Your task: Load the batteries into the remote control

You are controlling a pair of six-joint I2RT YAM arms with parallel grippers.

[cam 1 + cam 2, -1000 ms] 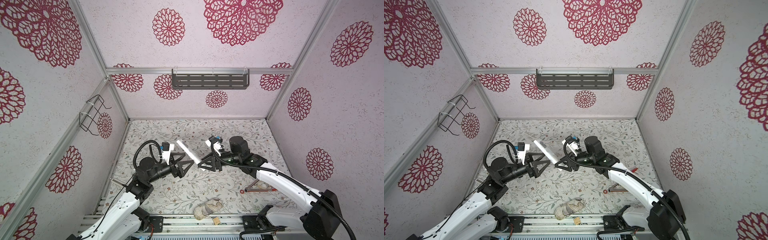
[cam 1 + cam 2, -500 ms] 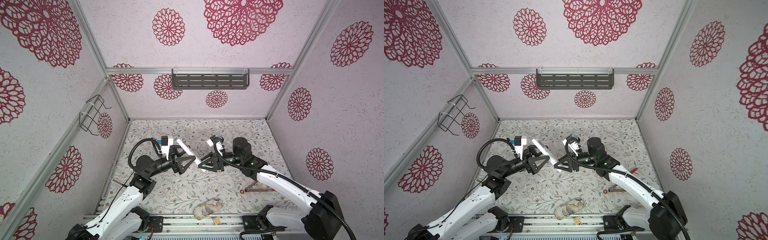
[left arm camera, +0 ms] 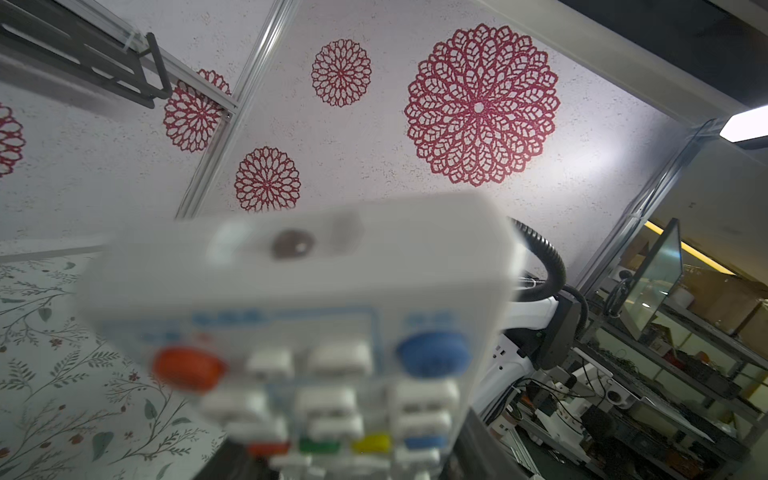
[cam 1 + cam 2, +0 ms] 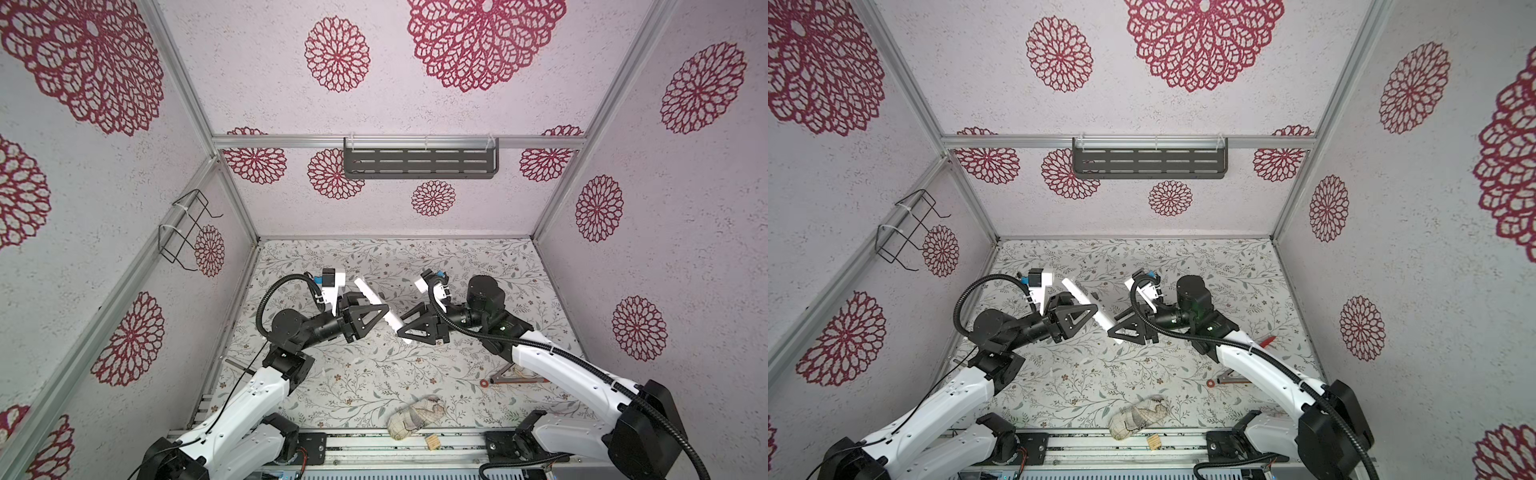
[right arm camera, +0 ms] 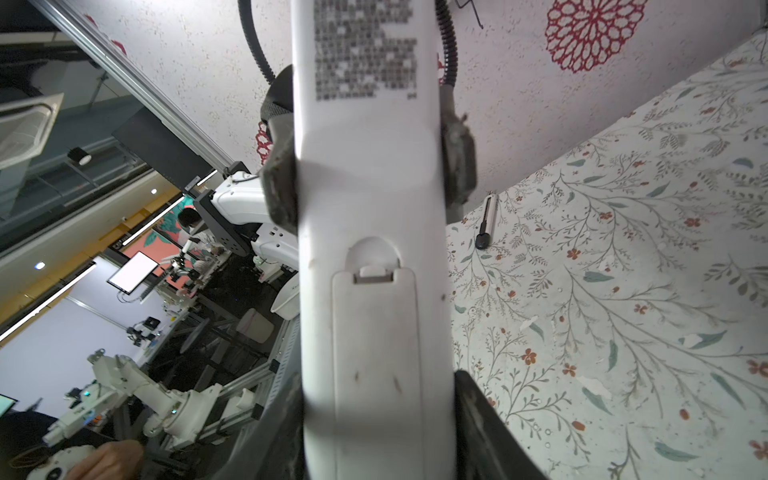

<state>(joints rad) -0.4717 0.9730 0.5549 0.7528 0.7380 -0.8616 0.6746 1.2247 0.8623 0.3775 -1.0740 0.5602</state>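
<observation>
Right wrist view: left end effector (image 5: 370, 176) and right end effector (image 5: 382, 436) are gripping the slim, stiff, probably light white plastic remote control (image 5: 370, 232) edgewise.

Robotics lab: aluminium-framed test booth (image 4: 282, 142) (floral wallpaper (image 4: 374, 216) inside), more robot arms (image 5: 124, 380) and monitors (image 5: 132, 271) visible in the room outside.
</observation>
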